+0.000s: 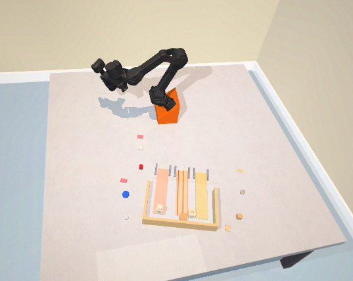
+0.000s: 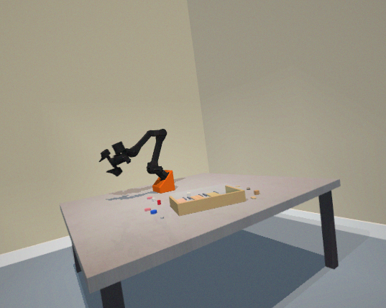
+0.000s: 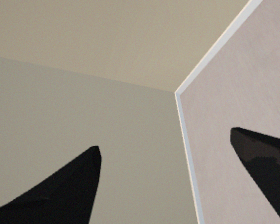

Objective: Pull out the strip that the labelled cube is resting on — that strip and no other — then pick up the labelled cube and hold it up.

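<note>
A shallow wooden tray [image 1: 179, 224] [image 2: 203, 206] holds three strips side by side: a peach one [image 1: 161, 187], an orange striped one [image 1: 182, 190] and a yellow one [image 1: 201, 192]. A cream cube [image 1: 159, 209] sits on the near end of the peach strip. An orange cube [image 1: 183, 216] sits at the near end of the striped strip. A cream cube with a dark mark [image 1: 192, 213] sits at the yellow strip's near left edge. My gripper [image 1: 102, 76] [image 2: 108, 163] [image 3: 164, 143] is open and empty, high above the table's far left part, far from the tray.
The arm's orange base [image 1: 167, 111] [image 2: 164, 183] stands behind the tray. Small pink, red, blue and white pieces [image 1: 125, 194] lie left of the tray, and tan pieces [image 1: 239, 216] lie to its right. Short grey posts [image 1: 175, 171] flank the strips' far ends.
</note>
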Motion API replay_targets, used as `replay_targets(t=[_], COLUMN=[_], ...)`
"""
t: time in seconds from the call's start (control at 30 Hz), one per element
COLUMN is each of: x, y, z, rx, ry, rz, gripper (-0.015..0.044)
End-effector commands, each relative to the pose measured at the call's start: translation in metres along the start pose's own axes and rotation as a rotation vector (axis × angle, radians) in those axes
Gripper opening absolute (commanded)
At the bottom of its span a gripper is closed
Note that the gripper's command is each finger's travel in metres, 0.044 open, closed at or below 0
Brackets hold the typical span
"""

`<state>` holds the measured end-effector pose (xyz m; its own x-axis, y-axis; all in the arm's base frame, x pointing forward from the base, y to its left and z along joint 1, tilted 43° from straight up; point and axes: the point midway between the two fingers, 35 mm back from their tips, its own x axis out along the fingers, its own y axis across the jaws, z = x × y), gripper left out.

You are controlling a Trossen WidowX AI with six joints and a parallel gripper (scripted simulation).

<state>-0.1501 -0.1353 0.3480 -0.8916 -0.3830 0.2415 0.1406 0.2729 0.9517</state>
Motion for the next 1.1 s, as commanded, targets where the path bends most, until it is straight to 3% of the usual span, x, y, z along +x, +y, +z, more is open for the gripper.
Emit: replay_targets(t=[0.0, 0.27, 0.5, 0.77, 1.07], x=[0.0, -0.027, -0.1, -0.219, -0.359], y=[0.0, -0.036, -0.07, -0.098, -0.115], z=[-0.002, -0.093, -0.168, -0.21, -0.195], rx=[-0.008, -0.336, -0.686, -1.028, -1.281], ry=[0.009, 0.378, 0.774, 1.197, 1.574], rz=[-0.002, -0.09, -0.041, 0.192, 0.64], gripper=[0.04, 0.04, 0.04, 0.04, 0.04])
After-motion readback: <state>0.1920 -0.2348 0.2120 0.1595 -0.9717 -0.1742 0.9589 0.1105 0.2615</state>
